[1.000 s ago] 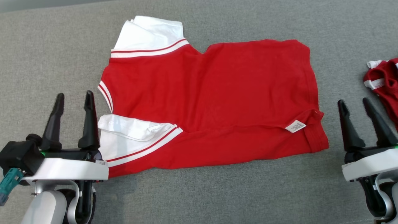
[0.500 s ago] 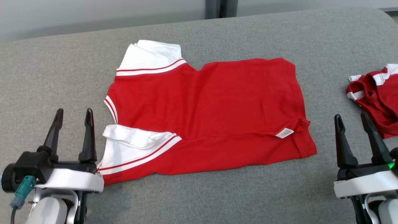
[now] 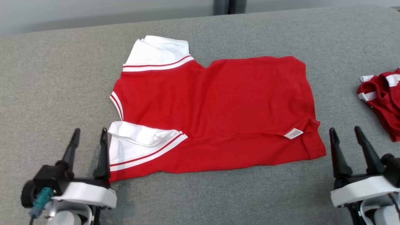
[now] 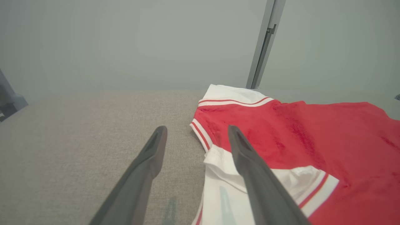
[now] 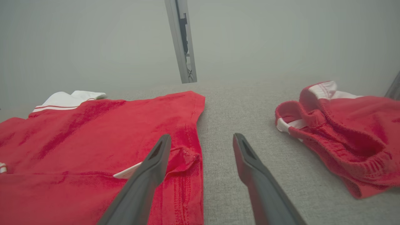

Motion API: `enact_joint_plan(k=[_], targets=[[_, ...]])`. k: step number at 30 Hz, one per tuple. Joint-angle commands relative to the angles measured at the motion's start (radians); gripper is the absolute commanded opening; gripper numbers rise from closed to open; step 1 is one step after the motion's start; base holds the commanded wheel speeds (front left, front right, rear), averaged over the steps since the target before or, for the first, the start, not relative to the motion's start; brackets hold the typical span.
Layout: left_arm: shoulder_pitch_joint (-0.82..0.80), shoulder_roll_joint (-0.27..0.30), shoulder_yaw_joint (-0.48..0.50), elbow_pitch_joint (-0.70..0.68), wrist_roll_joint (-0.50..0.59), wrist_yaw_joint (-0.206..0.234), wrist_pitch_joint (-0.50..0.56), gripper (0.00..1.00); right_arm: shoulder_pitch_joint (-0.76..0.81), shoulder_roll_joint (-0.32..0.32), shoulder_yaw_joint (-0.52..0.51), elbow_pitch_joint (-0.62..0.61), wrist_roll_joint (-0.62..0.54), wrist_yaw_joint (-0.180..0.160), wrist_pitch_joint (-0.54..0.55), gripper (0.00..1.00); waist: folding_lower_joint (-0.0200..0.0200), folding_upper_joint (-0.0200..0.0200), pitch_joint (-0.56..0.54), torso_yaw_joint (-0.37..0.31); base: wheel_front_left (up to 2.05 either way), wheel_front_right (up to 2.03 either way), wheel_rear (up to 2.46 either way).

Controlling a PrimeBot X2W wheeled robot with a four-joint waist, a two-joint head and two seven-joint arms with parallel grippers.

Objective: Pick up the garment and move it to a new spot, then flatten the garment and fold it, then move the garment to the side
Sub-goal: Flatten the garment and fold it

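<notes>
Compared with half a second earlier, the whole head view sits shifted a little, so the camera is what moves. The flat red cotton shirt (image 3: pixel 218 115) shows the same outline and folds on the grey woven cushion surface (image 3: pixel 218 193). Both grippers appear lower in the head view than before, and closer to the shirt. The left gripper (image 3: pixel 90 129) now has its inner finger just beside the shirt's nearer white sleeve (image 3: pixel 137 143). The right gripper (image 3: pixel 344 128) stands just off the shirt's hem corner, near the small white label (image 3: pixel 293 133). Each gripper's jaws are spread wide, with nothing between them.

There are two garments. One is the shirt, spread out in the middle of the surface with its collar end toward the left gripper. The other is a crumpled red-and-white garment (image 3: pixel 382 100), well apart from the shirt beyond its hem. The shirt has two white sleeves, each edged with red stripes, and the farther sleeve (image 3: pixel 157 50) lies at its top corner. It carries one label. There are two grippers, each with two dark fingers. One grey metal post (image 3: pixel 229 6) rises behind the shirt.
</notes>
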Motion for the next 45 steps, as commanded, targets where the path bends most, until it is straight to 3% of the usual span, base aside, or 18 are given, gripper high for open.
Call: enact_joint_plan(k=[1,8,14,15,16,17,18,25,30,38,39,40,41,45], targets=[[0.014,-0.011,-0.005,0.018,-0.011,-0.006,-0.005,1.00,0.007,0.004,0.007,0.024,0.009,0.000,0.002,1.00,0.0000,-0.0001,0.017,0.007,0.00,0.00,0.00],[0.027,-0.078,-0.027,0.154,-0.072,-0.051,0.000,1.00,-0.017,0.021,0.051,0.156,0.024,0.000,0.006,1.00,0.0000,-0.0001,0.067,0.025,0.00,0.00,0.00],[0.004,-0.095,-0.036,0.253,-0.125,-0.089,0.066,1.00,-0.048,0.021,0.083,0.253,0.049,0.000,0.042,1.00,0.0000,-0.0001,0.076,0.021,0.00,0.00,0.00],[0.001,-0.097,-0.038,0.267,-0.138,-0.097,0.083,1.00,-0.053,0.020,0.091,0.264,0.054,0.000,0.048,0.80,0.0000,-0.0001,0.076,0.019,0.00,0.00,0.00],[-0.002,-0.105,-0.039,0.277,-0.155,-0.109,0.097,1.00,-0.058,0.021,0.097,0.276,0.063,0.000,0.055,0.49,0.0000,-0.0001,0.075,0.018,0.00,0.00,0.00],[-0.006,-0.105,-0.040,0.284,-0.158,-0.115,0.107,0.28,-0.062,0.021,0.104,0.286,0.071,0.000,0.063,0.21,0.0000,-0.0001,0.075,0.016,0.00,0.00,0.00],[-0.006,-0.105,-0.043,0.295,-0.170,-0.118,0.129,0.00,-0.062,0.020,0.108,0.291,0.075,0.000,0.064,0.00,0.0000,-0.0001,0.074,0.014,0.00,0.00,0.00],[0.037,-0.086,-0.041,0.238,-0.217,-0.145,0.190,0.00,-0.011,-0.016,0.107,0.246,0.131,-0.002,0.077,0.00,0.0000,-0.0001,0.068,0.022,0.00,0.00,0.00],[0.127,-0.051,-0.015,0.125,-0.238,-0.104,0.229,0.00,0.088,-0.044,0.080,0.156,0.149,-0.002,0.126,0.00,0.0000,-0.0001,0.064,0.024,0.00,0.00,0.00],[0.225,-0.045,-0.025,-0.069,-0.239,-0.046,0.289,0.00,0.168,-0.037,0.023,0.069,0.145,-0.003,0.194,0.00,0.0000,-0.0001,0.055,0.024,0.00,0.00,0.00],[0.220,-0.049,-0.022,-0.084,-0.235,-0.037,0.285,0.24,0.165,-0.033,0.018,0.065,0.143,-0.003,0.199,0.33,0.0000,-0.0001,0.053,0.024,0.00,0.00,0.00],[0.212,-0.048,-0.018,-0.096,-0.224,-0.030,0.273,1.00,0.160,-0.032,0.013,0.058,0.138,-0.003,0.200,0.78,0.0000,-0.0001,0.051,0.024,0.00,0.00,0.00],[0.201,-0.051,-0.016,-0.108,-0.218,-0.024,0.262,1.00,0.153,-0.029,0.005,0.049,0.136,-0.003,0.197,1.00,0.0000,-0.0001,0.049,0.023,0.00,0.00,0.00],[0.164,-0.052,0.002,-0.139,-0.180,-0.001,0.196,1.00,0.124,-0.021,-0.036,-0.001,0.106,0.000,0.161,1.00,0.0000,-0.0001,0.042,0.017,0.00,0.00,0.00]])
